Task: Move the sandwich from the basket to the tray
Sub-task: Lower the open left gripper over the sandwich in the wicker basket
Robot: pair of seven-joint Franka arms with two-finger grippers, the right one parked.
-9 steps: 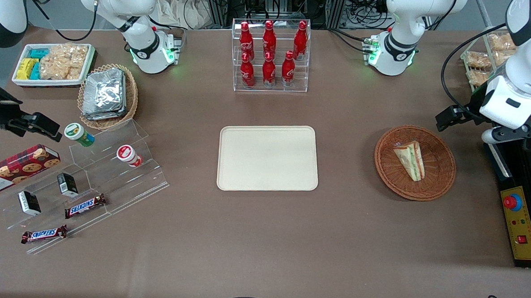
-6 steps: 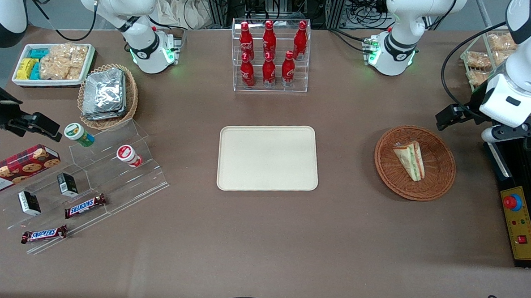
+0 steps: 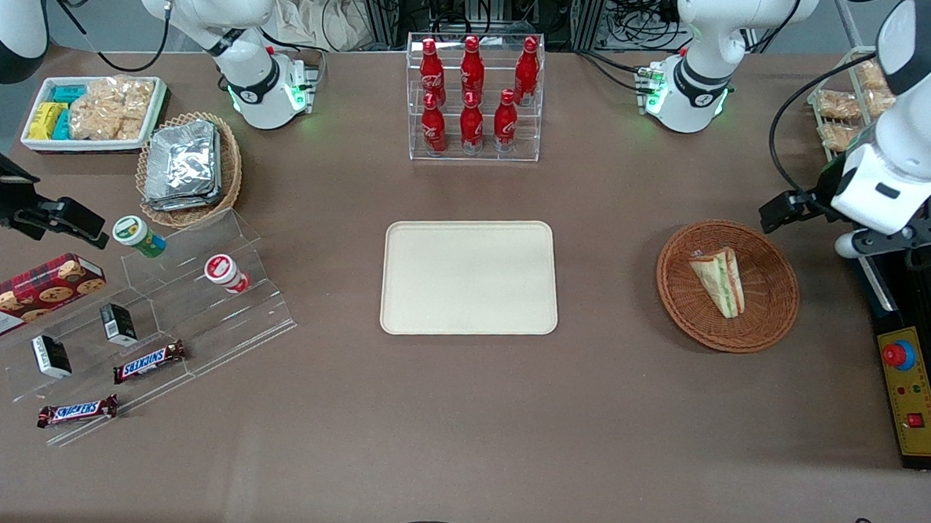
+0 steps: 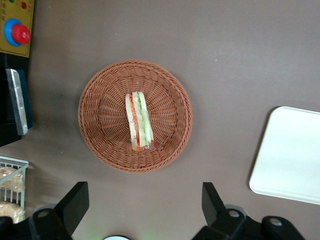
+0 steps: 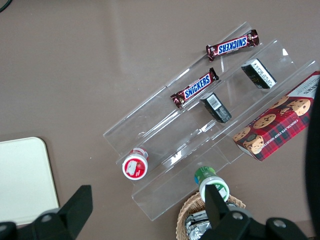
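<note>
Nothing of the task is done yet, judging from how things lie: the flat rectangular cream-coloured plastic tray (image 3: 470,277) sits bare in the middle of the bench (image 3: 459,418), and the small triangular wedge sandwich in clear wrap (image 3: 719,281) lies in the round reddish-brown woven wicker basket (image 3: 728,285). The reach, the grasp, the carry and the set-down all appear to be left.

Going from the near edge of the bench, the first task things met are the tray and the basket, roughly level with each other. The basket stands well apart from the tray, toward the working arm's end of the bench. The sandwich rests on its side near the basket's middle, its pale bread and green and red filling stripes facing up, its long edges running from the near rim toward the rim farther from the front camera.

Farther and higher, the left arm's gripper (image 4: 145,205) hovers above the bench near the basket's rim, toward the working arm's edge. Its jaws are spread wide and hold nothing. In the left wrist view the sandwich (image 4: 138,121) lies well clear of the two fingertips (image 4: 76,197), on the line between them but out ahead, so the gripper probably needs to come over the basket's middle and then descend.
</note>
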